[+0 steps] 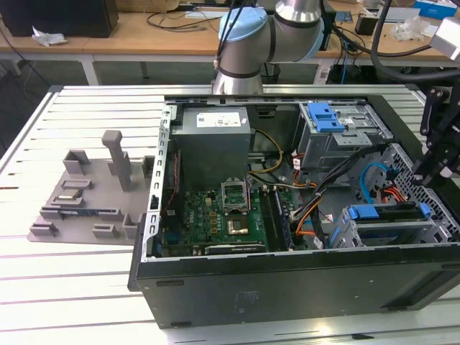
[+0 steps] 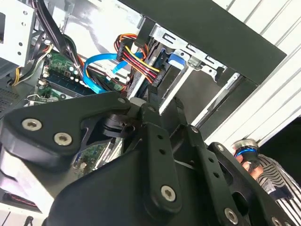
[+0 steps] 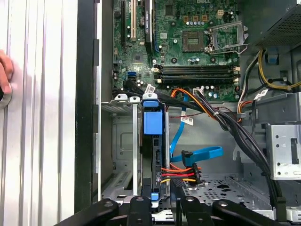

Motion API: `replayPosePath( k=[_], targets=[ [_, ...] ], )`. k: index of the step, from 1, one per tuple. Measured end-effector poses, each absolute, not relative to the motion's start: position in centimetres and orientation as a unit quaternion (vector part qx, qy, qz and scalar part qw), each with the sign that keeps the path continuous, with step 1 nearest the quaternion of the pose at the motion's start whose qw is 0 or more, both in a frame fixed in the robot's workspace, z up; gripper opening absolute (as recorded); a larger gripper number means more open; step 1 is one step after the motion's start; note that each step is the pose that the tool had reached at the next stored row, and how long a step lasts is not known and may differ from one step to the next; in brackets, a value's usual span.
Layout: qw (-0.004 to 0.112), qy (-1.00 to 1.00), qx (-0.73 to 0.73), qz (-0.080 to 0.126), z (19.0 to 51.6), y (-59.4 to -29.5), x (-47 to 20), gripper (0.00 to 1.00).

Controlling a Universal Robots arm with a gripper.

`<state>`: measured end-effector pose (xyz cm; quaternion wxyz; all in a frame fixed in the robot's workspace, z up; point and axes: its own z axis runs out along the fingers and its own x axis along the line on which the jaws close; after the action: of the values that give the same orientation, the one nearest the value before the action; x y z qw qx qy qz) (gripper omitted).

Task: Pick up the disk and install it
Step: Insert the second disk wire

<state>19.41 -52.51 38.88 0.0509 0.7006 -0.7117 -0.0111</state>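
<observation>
The disk [image 1: 388, 214] stands on edge in the drive bay at the case's near corner, on the exterior view's right, with its blue carrier bracket [image 3: 153, 121] on top. Red, yellow and orange wires [image 3: 181, 174] and a blue flat cable [image 3: 200, 153] lie beside its end. My gripper [image 1: 428, 176] hangs just above the disk's outer end. In the first wrist view the gripper [image 3: 162, 202] straddles the end of the disk, jaws apart and holding nothing. The second wrist view looks past the black links of the gripper [image 2: 164, 106] to the bay's silver rails [image 2: 188, 75].
The open computer case [image 1: 287, 287] lies on a slatted white table. Inside are a grey power supply box [image 1: 214, 144], a motherboard [image 1: 215, 223] and a silver drive cage with a blue latch [image 1: 327, 118]. A grey fixture tray [image 1: 86, 194] lies beside the case. A person's hand [image 3: 4, 73] rests on the table.
</observation>
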Motion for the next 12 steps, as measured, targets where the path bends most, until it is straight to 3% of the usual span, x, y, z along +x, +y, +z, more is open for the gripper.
replayPosePath(
  k=[12],
  targets=[
    [0.044, -0.707, 0.705, -0.018, 37.3, -50.5, 17.0, 0.30]
  ],
)
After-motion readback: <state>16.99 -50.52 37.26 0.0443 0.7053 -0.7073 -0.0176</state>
